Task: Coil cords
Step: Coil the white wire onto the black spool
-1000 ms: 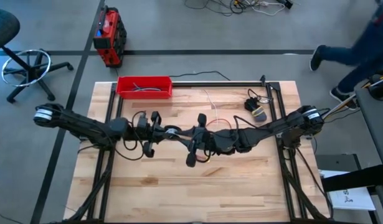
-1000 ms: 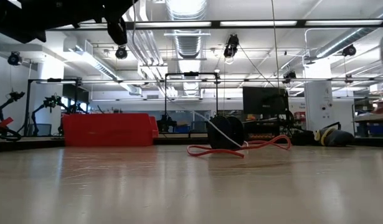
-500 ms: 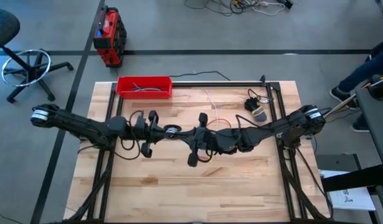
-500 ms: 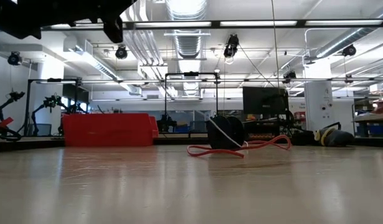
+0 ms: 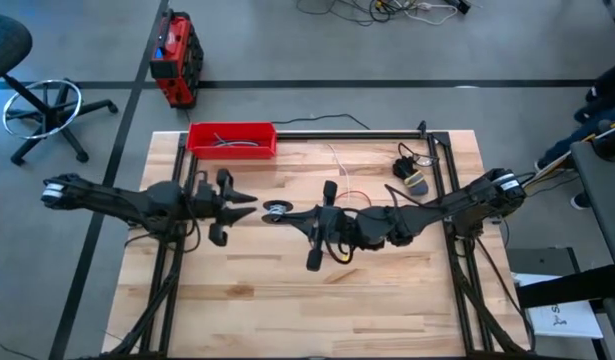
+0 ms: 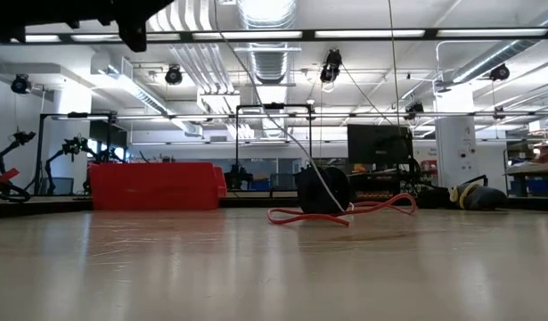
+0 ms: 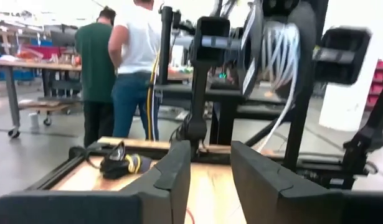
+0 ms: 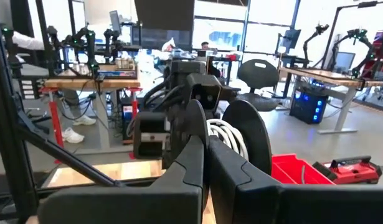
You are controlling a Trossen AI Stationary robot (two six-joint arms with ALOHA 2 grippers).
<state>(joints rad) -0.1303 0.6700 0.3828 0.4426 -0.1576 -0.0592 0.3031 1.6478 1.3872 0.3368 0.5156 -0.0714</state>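
White cord (image 8: 225, 134): lying wound on the reel (image 5: 277, 210) just ahead of the right gripper (image 5: 293, 212), fingers pinching together on the reel's flange. Trailing down from there to a black disc (image 6: 323, 190) on the table (image 5: 387, 300), beside the looping red cord (image 6: 300, 217).

Having pulled back from the reel since a second ago, now standing apart from it: left gripper (image 5: 249, 203), fingers parted, gripping nothing.

Leaving bare boards beneath both hands and out to the near edge; sitting well beyond the left gripper, by the far edge: red tray (image 5: 232, 139).

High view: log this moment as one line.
left gripper open, apart | right gripper shut on reel's flange | red cord on table
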